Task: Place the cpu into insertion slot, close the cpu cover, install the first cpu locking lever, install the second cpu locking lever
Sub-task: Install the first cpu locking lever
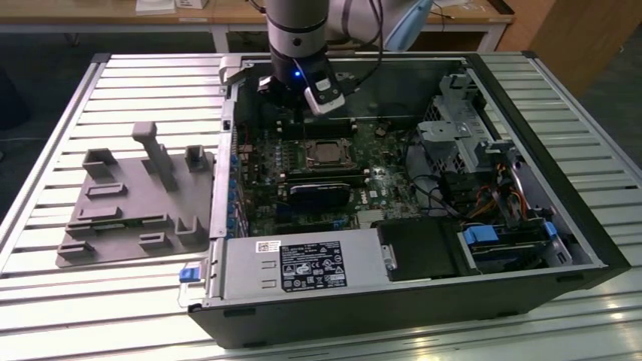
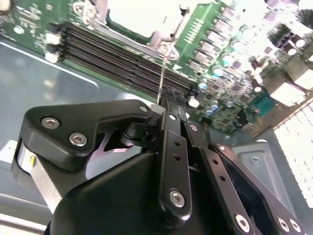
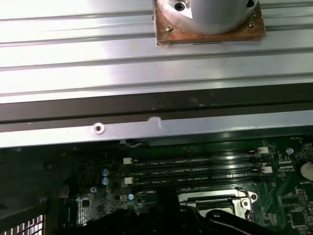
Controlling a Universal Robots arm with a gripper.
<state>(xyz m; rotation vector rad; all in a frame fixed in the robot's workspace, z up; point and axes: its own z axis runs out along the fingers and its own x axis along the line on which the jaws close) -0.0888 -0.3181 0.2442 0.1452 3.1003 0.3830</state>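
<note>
Robotics lab or workshop: an opened computer case (image 1: 422, 308) lies on a slatted aluminium tabletop (image 1: 150, 83), a robot arm (image 1: 298, 30) reaches over its motherboard (image 1: 386, 184), a grey fixture (image 1: 120, 218) sits beside it, and wooden desks (image 1: 240, 13) stand behind.

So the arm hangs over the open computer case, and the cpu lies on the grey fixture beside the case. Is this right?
Not quite. The cpu is not on the grey fixture; the exterior view shows it seated in the insertion slot on the board inside the computer case. The arm does hang over the open case.
</note>
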